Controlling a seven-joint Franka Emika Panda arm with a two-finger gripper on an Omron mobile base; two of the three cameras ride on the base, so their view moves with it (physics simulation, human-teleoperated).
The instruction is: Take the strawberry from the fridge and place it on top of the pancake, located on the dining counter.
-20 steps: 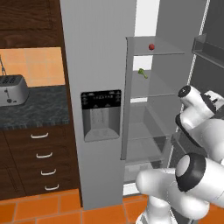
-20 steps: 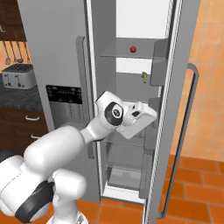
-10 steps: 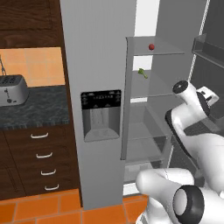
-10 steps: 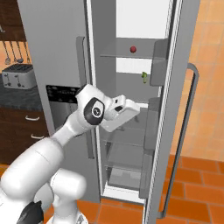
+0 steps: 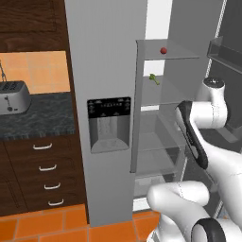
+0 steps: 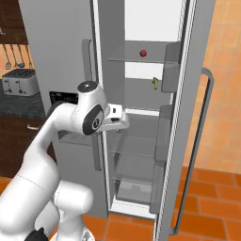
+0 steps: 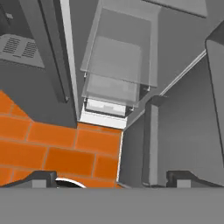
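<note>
So over on the left there's the toaster (image 5: 12,97) sitting on the dark wall counter (image 5: 35,116), nothing to do with the job. Next along is the fridge (image 5: 106,71) with its black dispenser panel (image 5: 109,124), and the right-hand door (image 6: 188,117) is swung wide, so the opening part looks done to me. We're on the reach-in-and-grab step. The strawberry (image 5: 163,50) sits on the top glass shelf (image 5: 175,56), near the front, with a little green leafy bit (image 5: 153,78) on the shelf below it. The gripper (image 6: 120,120) is at the mouth of the compartment, roughly level with the third shelf down, so well under the fruit. The hand view looks down past the lower shelves at the orange floor tiles (image 7: 52,144); the two fingertips (image 7: 41,178) poke up far apart at the bottom with nothing between them, so it's spread and empty. Next move, I reckon: lift and tilt the hand up to the top shelf, line up on that tiny berry, then close gently.
</note>
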